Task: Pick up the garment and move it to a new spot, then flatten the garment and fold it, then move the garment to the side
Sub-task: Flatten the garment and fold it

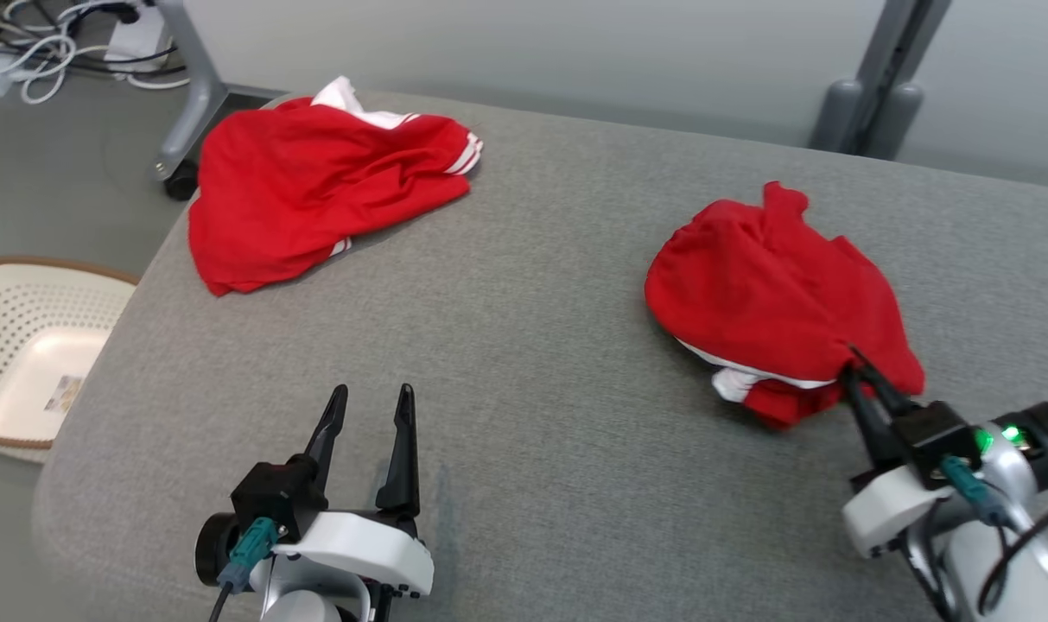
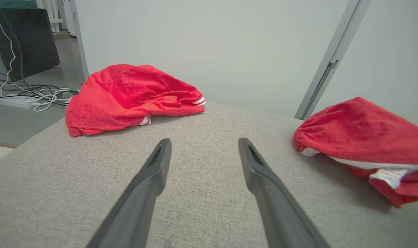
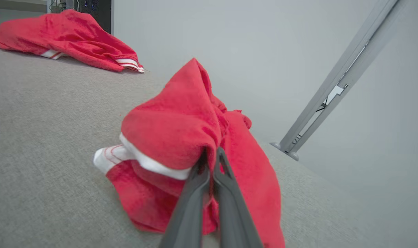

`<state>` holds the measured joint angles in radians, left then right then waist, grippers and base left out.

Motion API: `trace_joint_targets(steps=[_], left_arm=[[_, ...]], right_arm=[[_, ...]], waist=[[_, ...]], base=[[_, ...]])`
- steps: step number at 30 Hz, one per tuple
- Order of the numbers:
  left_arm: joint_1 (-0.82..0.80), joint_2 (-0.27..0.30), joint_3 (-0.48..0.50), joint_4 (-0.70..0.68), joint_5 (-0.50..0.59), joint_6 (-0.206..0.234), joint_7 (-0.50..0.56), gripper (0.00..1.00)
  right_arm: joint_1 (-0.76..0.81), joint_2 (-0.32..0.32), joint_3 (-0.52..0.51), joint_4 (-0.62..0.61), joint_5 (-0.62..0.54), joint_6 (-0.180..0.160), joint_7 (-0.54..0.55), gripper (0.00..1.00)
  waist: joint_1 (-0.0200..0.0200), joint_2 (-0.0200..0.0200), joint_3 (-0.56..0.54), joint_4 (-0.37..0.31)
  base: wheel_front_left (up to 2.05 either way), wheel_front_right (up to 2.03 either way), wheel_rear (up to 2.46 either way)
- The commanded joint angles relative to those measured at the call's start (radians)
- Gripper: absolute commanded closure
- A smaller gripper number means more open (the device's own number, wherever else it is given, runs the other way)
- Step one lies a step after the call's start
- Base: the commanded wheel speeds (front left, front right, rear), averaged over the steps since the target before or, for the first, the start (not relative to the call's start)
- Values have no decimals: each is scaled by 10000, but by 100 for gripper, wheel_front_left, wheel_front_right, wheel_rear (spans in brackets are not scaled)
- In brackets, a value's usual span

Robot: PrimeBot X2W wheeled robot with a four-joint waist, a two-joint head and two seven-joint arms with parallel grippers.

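A crumpled red garment [image 1: 770, 294] with white trim lies on the right of the grey padded table [image 1: 524, 345]. My right gripper [image 1: 854, 367] is shut on its near edge; in the right wrist view the garment [image 3: 181, 131] bunches up over the closed fingertips of that gripper [image 3: 210, 155]. The left wrist view shows the same garment [image 2: 364, 137] at its right. My left gripper [image 1: 372, 397] stands open near the table's front edge, well left of the garment, with nothing between its fingers [image 2: 160, 162].
A second red garment with white stripes [image 1: 316, 186] lies at the table's far left corner. A cream perforated basket [image 1: 31, 354] stands on the floor to the left. Cables [image 1: 48, 43] and a grey frame leg [image 1: 191, 86] lie beyond the table.
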<state>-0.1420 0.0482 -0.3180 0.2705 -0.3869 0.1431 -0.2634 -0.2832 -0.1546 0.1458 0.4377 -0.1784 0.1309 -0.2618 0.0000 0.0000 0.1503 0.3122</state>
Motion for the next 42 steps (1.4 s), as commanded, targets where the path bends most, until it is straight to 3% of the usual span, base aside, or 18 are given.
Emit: trace_joint_targets(steps=[1,8,14,21,30,34,35,36,37,42], left_arm=[[97,37,7,38,58,2,-20,0],[79,41,-108,105,81,-7,-20,0],[-17,40,-141,120,116,-70,-20,0],[-163,40,-120,203,159,-123,-20,0],[-84,38,78,201,287,-59,-20,0],[-78,40,137,207,331,-103,-20,0],[-56,38,133,217,342,-115,-20,0],[-38,41,139,223,348,-118,-20,0],[-26,40,143,228,341,-122,-20,0],[39,41,147,196,333,-69,-20,0]], right_arm=[[303,-362,-258,-412,36,-3,-51,100],[627,-1490,-767,-1039,-104,-3,102,100],[353,-2058,-1059,-979,-215,-3,429,100],[-223,-2473,-185,1195,-126,-4,690,100],[-560,-2302,-509,2546,-152,-4,192,100],[-555,-2224,-804,2698,-205,-4,100,61],[-523,-2201,-880,2683,-209,-3,65,46],[-496,-2177,-961,2625,-201,-4,42,16],[-456,-2154,-1059,2544,-146,-4,23,0],[-111,-2128,-1635,1744,64,-4,-32,0]], waist=[[0,0,-230,-381],[0,0,-386,-752],[0,0,-268,-743],[0,0,-68,-606],[0,0,-95,-903],[0,0,-121,-1127],[0,0,-134,-1180],[0,0,-143,-1233],[0,0,-153,-1277],[0,0,-205,-1468]], base=[[0,0,0],[0,0,0],[0,0,0],[0,0,0],[0,0,0],[0,0,0],[0,0,0],[0,0,0],[0,0,0],[0,0,0]])
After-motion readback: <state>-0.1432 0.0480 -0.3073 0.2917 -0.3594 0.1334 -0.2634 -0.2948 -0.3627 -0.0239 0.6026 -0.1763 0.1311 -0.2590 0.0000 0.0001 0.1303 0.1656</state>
